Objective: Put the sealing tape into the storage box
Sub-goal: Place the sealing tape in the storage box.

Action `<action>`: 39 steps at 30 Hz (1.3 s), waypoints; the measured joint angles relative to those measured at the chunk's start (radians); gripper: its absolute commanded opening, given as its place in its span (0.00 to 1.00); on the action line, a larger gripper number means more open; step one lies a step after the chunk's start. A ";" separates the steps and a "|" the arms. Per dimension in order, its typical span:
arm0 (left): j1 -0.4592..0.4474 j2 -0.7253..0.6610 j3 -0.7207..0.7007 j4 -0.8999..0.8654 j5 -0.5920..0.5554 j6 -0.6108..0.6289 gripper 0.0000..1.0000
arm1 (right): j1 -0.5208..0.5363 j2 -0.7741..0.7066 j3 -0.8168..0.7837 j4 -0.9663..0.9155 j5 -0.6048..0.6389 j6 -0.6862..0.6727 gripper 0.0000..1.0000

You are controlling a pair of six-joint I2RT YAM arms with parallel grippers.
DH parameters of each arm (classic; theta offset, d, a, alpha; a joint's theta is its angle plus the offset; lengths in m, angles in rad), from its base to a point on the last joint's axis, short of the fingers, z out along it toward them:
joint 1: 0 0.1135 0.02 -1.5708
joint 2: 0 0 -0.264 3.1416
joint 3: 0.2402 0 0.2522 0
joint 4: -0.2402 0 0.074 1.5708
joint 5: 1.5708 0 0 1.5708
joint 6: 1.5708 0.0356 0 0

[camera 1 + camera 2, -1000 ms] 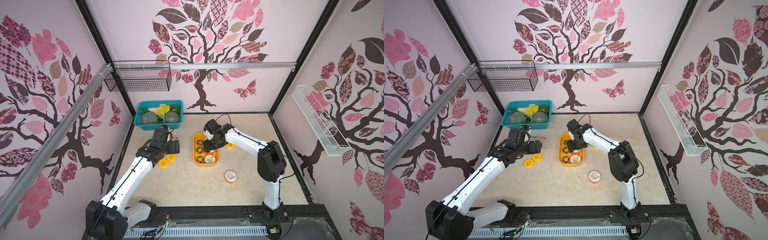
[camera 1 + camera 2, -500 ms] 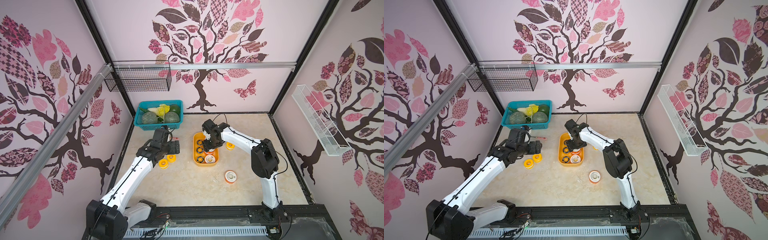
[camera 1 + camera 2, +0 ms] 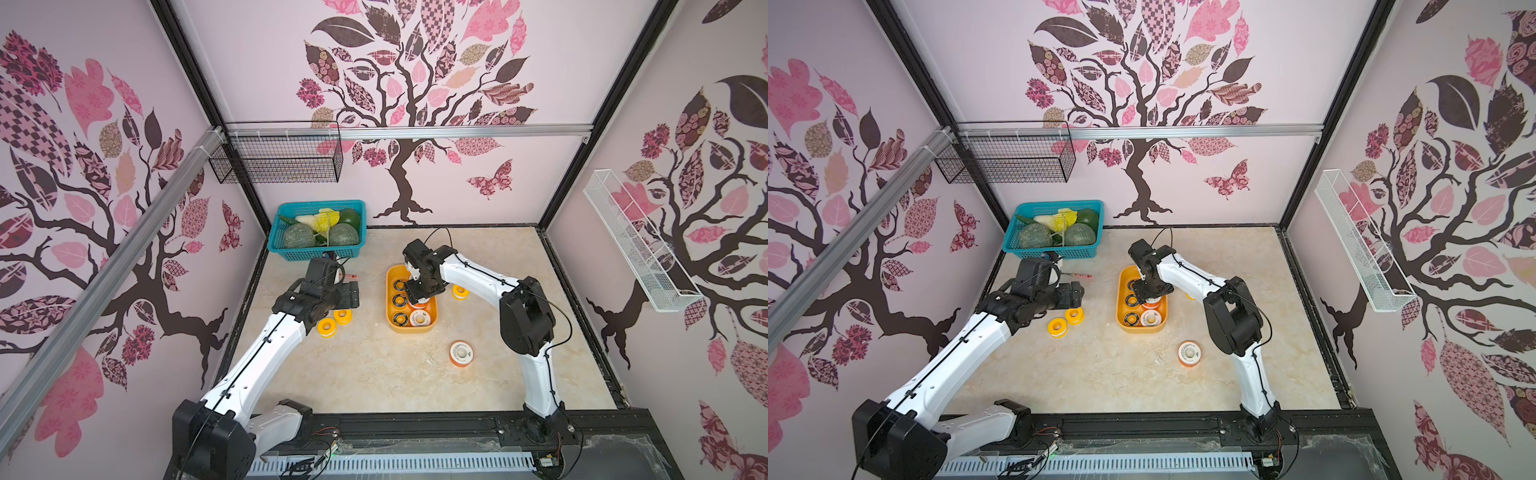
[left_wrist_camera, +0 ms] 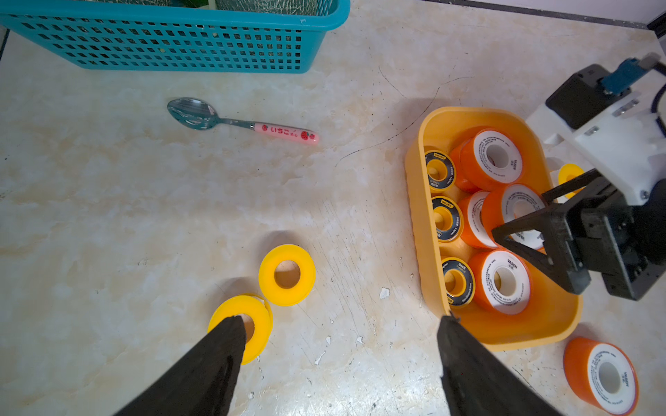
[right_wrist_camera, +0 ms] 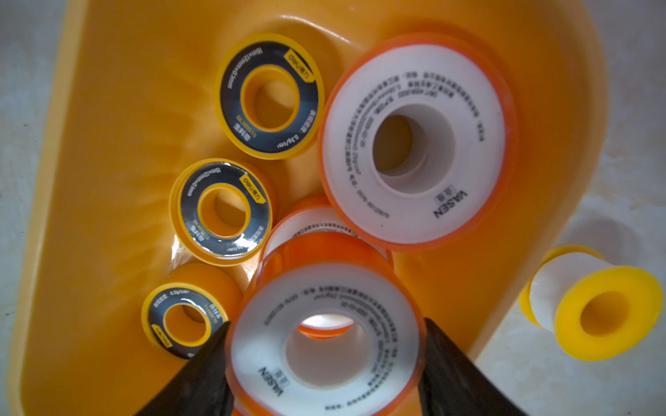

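Item: orange-rimmed sealing tape spool (image 5: pixel 393 345), pinched across its rim in my right claw (image 5: pixel 326 322), just above the storage box (image 5: pixel 108 144). Likely light, rigid and slick, so I grip the rim squarely. Beside the box, my left claw (image 4: pixel 340 318) gapes empty above two yellow spools (image 4: pixel 286 275).

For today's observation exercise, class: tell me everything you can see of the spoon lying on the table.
The spoon has a shiny metal bowl and thin neck, then a pink, plastic-looking handle printed with red strawberries and Japanese characters. It lies flat on the pale marbled table, touching nothing else, in the open stretch between the teal basket and the nearest yellow spool.
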 measured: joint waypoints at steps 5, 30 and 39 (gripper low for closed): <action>0.000 0.000 0.000 0.000 0.000 0.000 0.89 | 0.003 0.014 0.007 -0.008 0.009 0.000 0.73; 0.000 0.000 0.000 0.000 -0.001 0.000 0.89 | 0.011 0.058 0.062 -0.038 0.042 0.019 0.79; 0.000 0.000 0.000 0.000 -0.001 0.000 0.89 | 0.011 0.058 0.072 -0.044 0.043 0.019 0.82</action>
